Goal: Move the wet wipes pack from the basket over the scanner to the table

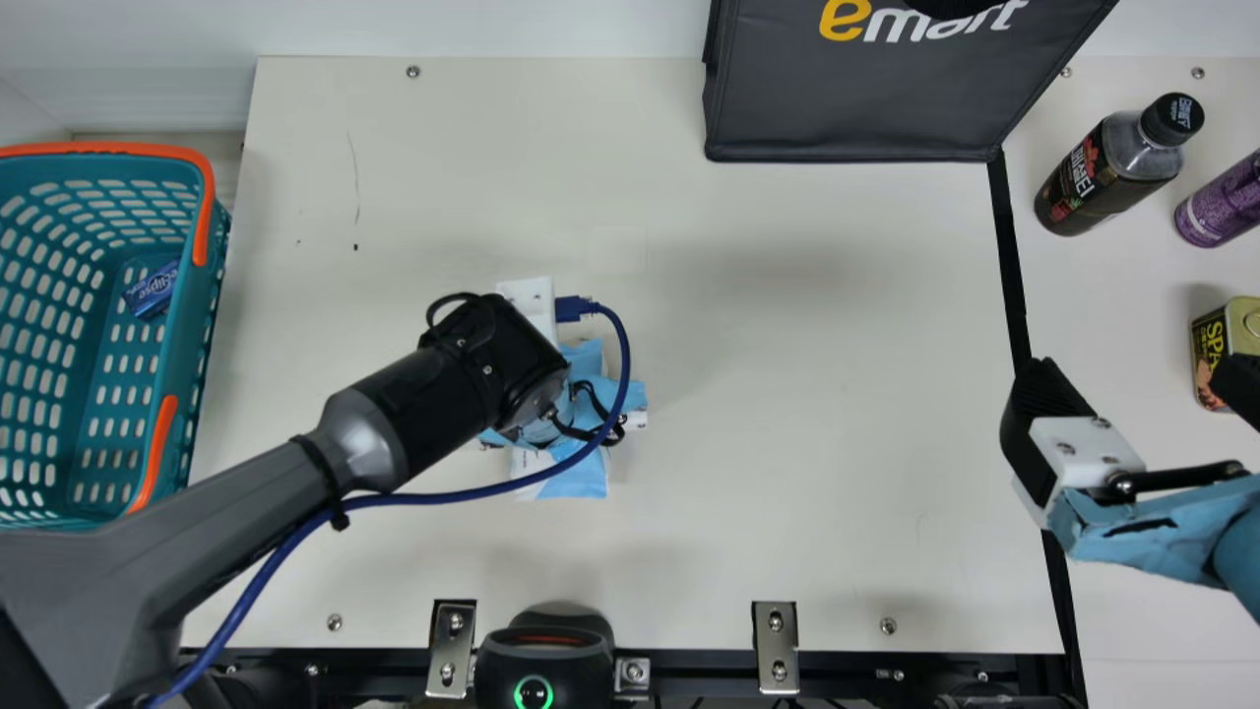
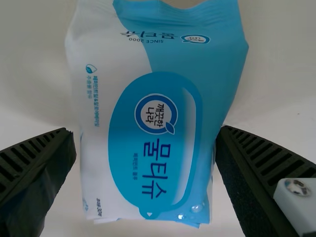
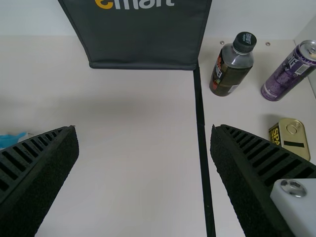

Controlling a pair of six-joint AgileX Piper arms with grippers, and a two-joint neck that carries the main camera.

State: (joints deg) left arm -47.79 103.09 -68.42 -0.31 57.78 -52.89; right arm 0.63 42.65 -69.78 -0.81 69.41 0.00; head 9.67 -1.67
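A teal basket (image 1: 177, 394) sits at nine o'clock on the main view's bench (image 1: 837, 295), a black bag (image 1: 847, 108) at one and a dark bottle (image 1: 1102, 177) at two, as the left arm (image 1: 404, 433) and its blue cable (image 1: 463, 495) cross above. The wet wipes pack (image 2: 148, 177) lies near centre, toward seven, between the left tool's (image 1: 594, 364) wide-spread fingers; the right tool (image 1: 1137, 384), at three, gapes with nothing in its grip.

1. A cream table (image 1: 837, 394) spanned the main view.
2. The wipes pack (image 2: 155, 123) lay near its centre.
3. A dark bag (image 1: 856, 108) stood upper right.
4. Farther right stood a bottle (image 1: 1110, 175), purple can (image 1: 1224, 203) and tin (image 1: 1221, 345).
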